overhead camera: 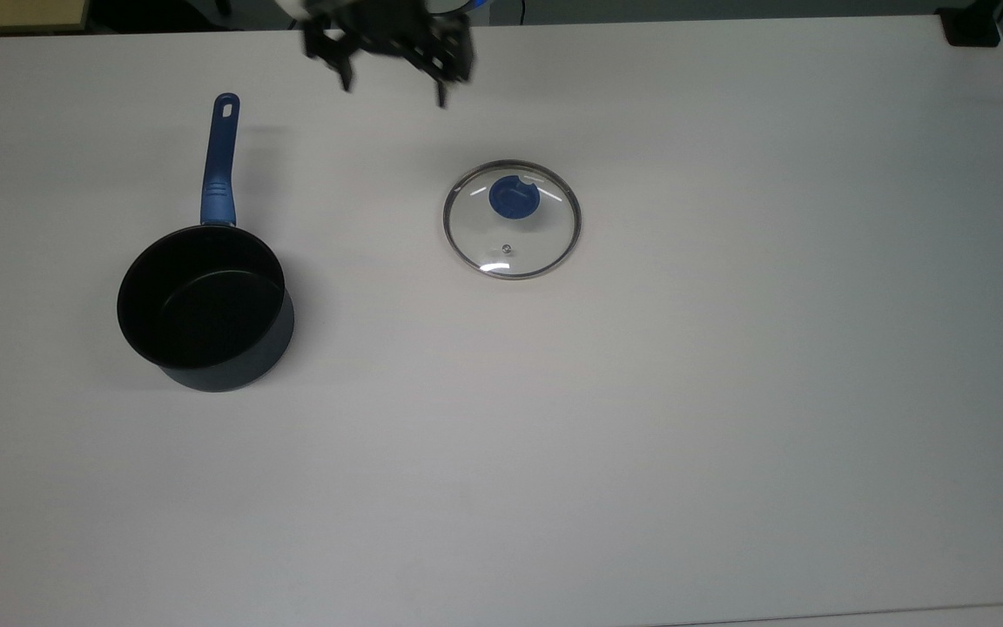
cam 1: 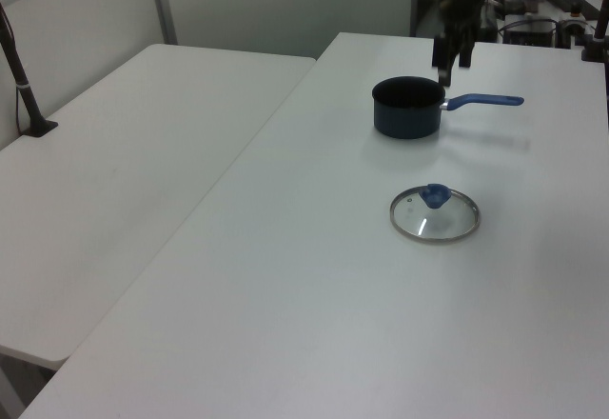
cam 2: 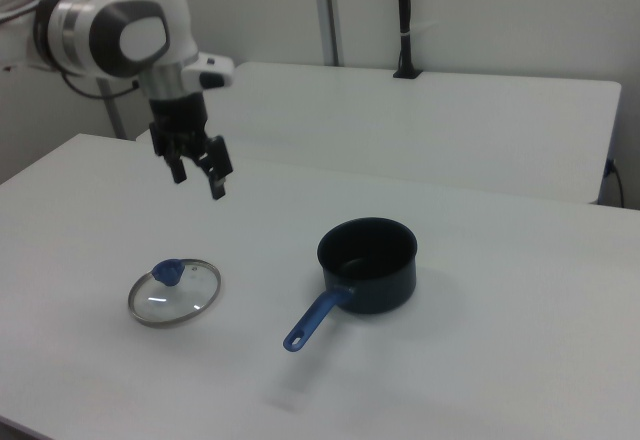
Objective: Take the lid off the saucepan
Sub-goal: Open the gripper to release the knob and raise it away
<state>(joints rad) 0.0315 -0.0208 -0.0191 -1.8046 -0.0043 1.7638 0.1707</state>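
We see the small round dark navy saucepan [overhead camera: 205, 306] [cam 1: 408, 118] [cam 2: 368, 263] standing upright on the white tabletop [overhead camera: 728, 392] [cam 1: 314, 295] [cam 2: 520, 360], its black inside bare and uncovered. Its long straight blue handle points toward the top view's upper edge.

The round clear glass lid [overhead camera: 512, 219] [cam 1: 435, 215] [cam 2: 175, 292] with its thin steel rim lies flat on the tabletop, knob up, well apart from the saucepan and to the top view's right of it. Its round blue knob [overhead camera: 514, 197] [cam 2: 170, 271] sits off-centre in the glass as the top view shows it.

We see the black claw [overhead camera: 393, 84] [cam 1: 453, 64] [cam 2: 197, 179] raised high above the tabletop, clear of both pieces, its two fingers spread wide with nothing between them. In the right view the white arm [cam 2: 125, 25] bends down from the right view's upper left, and the claw points downward, tilted a little.
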